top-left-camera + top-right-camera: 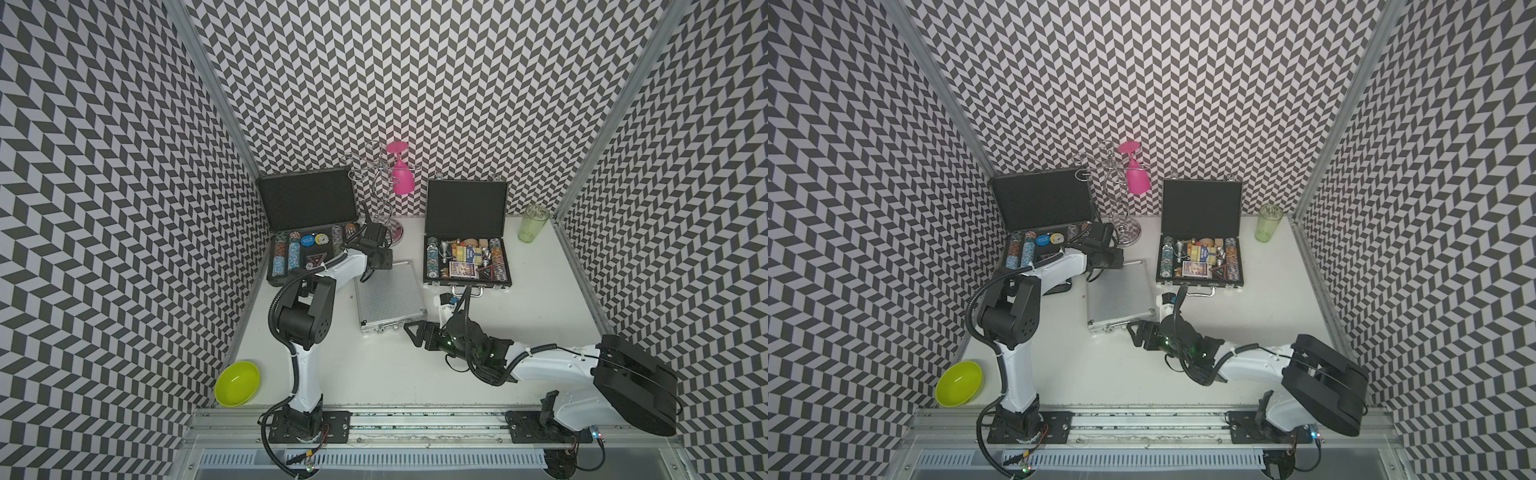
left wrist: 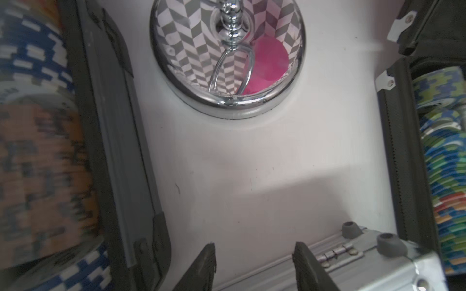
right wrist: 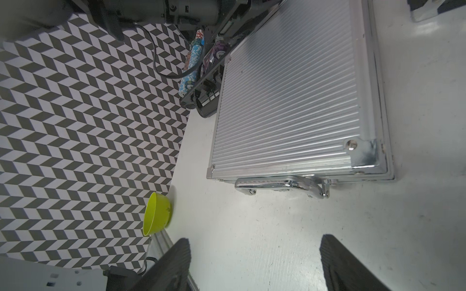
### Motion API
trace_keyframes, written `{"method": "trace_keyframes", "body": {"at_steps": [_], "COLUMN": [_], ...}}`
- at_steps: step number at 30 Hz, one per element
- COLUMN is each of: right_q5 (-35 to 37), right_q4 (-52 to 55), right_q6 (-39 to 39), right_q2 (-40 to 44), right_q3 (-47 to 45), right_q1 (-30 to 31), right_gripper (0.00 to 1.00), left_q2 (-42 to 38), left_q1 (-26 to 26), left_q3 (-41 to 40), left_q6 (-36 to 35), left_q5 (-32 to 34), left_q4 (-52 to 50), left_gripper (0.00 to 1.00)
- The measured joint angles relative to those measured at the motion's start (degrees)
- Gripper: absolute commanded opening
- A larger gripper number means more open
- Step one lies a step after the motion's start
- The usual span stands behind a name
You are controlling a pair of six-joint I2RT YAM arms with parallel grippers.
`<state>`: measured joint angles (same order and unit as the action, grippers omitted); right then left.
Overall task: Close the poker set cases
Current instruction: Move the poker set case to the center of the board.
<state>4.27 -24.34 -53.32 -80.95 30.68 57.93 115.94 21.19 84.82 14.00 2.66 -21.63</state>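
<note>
Three poker set cases lie on the white table. At the back left, the large dark-grey case stands open with its lid upright and chips showing. The flat black case at the back right is open too. Between them the small ribbed silver case lies with its lid down. My left gripper hangs open and empty over the silver case's hinged far edge. Just off the silver case's handle, my right gripper is open with nothing in it.
A chrome glass stand holding a pink glass rises between the two open cases. A green tumbler stands at the back right, and a lime bowl sits at the front left. Patterned walls close in on three sides.
</note>
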Motion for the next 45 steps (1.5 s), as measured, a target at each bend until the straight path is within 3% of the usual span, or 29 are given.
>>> {"method": "trace_keyframes", "body": {"at_steps": [14,30,38,43,44,45], "right_q5": [2.5,5.9,8.1,8.4,8.4,8.3], "right_q4": [5.5,10.3,14.5,18.8,19.8,20.4], "right_q6": [1.2,3.0,5.9,8.2,8.9,9.5], "right_q2": [1.4,2.1,-0.7,-2.2,-2.4,-2.6], "right_q3": [0.7,4.2,9.0,12.2,12.7,13.1], "right_q1": [0.0,0.0,-1.1,-2.0,-2.3,-2.7], "right_gripper": [0.83,0.84,0.86,0.88,0.89,0.89], "left_q2": [0.3,-5.0,-9.6,-18.9,-21.3,-23.5], "left_q1": [-0.9,-0.4,-0.2,-0.5,-0.8,-1.1], "left_q3": [1.0,-8.2,-10.7,-14.4,-15.7,-17.1], "left_q6": [-5.4,-4.7,-1.8,1.5,2.2,2.6], "left_q5": [-10.5,-18.2,-18.1,-14.1,-13.2,-12.5], "left_q4": [-2.4,1.3,-2.5,-5.2,-5.3,-5.3], "left_gripper": [0.45,0.41,0.54,0.63,0.75,0.97]}}
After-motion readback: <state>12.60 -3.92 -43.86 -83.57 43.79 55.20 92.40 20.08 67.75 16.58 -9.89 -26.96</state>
